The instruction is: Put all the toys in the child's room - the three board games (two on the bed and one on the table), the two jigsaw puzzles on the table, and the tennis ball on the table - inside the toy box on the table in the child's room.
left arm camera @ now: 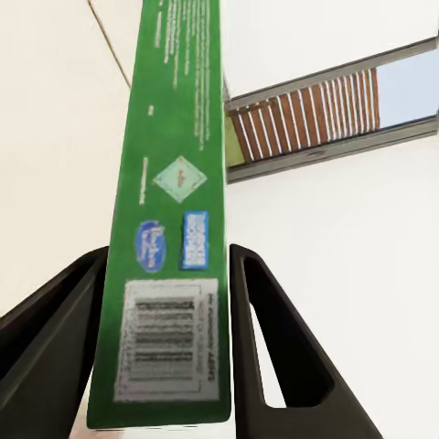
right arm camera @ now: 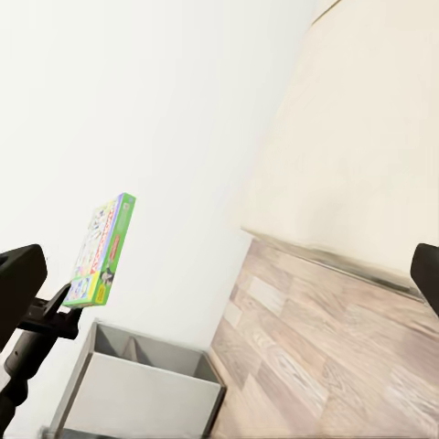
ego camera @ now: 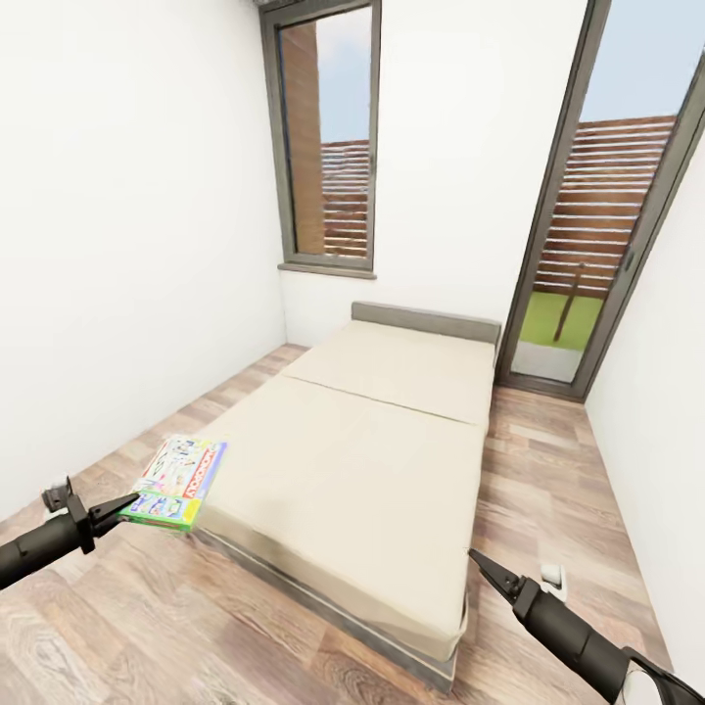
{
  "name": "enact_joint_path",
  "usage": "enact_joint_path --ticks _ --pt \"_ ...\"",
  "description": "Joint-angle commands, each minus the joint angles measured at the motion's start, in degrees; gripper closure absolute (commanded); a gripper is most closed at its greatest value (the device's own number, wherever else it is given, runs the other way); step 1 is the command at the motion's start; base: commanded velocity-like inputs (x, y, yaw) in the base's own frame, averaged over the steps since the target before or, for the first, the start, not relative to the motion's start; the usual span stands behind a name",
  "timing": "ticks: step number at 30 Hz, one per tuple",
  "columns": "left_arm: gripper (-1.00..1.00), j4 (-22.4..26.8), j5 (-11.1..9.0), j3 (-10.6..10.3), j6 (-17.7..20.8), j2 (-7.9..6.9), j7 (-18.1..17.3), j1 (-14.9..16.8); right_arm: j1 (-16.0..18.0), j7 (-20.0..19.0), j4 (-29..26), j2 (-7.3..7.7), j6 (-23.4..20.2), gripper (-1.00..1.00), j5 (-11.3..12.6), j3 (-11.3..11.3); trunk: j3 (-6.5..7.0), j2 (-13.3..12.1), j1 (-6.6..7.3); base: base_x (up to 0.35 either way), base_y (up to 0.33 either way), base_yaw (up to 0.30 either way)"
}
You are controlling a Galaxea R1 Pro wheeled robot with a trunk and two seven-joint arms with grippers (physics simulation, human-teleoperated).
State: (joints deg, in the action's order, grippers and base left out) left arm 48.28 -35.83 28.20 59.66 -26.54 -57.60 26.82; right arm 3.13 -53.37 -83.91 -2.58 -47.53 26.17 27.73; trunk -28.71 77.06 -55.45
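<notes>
Left gripper (ego camera: 125,506): pinches the board game (ego camera: 178,483) by its near short edge, holding it in the air left of the bed (ego camera: 372,460).
Right gripper (ego camera: 487,571): open, holding nothing, near the bed's near right corner.
Handling: probably light, stiff and slick; an edge pinch could let it pivot, so a deeper hold is safer.
Room: open floor (ego camera: 245,627) nearby; wall (ego camera: 117,245) close on the left.
</notes>
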Motion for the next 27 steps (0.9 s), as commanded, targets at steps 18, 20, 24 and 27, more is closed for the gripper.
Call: enact_joint_path --ticks 18,20,24,27 --pt "1.00 0.0 -0.1 0.2 0.3 0.00 -0.3 0.1 0.0 -0.2 0.0 -0.06 -0.3 -1.00 0.0 0.1 3.18 -7.2 3.96 0.000 0.000 0.289" --pt "1.00 0.0 -0.1 0.2 0.3 0.00 -0.3 0.1 0.0 -0.2 0.0 -0.06 -0.3 -1.00 0.0 0.1 3.54 -8.0 4.40 0.000 0.000 0.289" --pt "1.00 0.0 -0.1 0.2 0.3 0.00 -0.3 0.1 0.0 -0.2 0.0 -0.06 -0.3 -1.00 0.0 0.1 4.26 -9.6 5.28 0.000 0.000 0.289" --pt "1.00 0.0 -0.1 0.2 0.3 0.00 -0.3 0.1 0.0 -0.2 0.0 -0.06 -0.3 -1.00 0.0 0.1 4.80 -10.8 5.94 0.000 0.000 0.289"
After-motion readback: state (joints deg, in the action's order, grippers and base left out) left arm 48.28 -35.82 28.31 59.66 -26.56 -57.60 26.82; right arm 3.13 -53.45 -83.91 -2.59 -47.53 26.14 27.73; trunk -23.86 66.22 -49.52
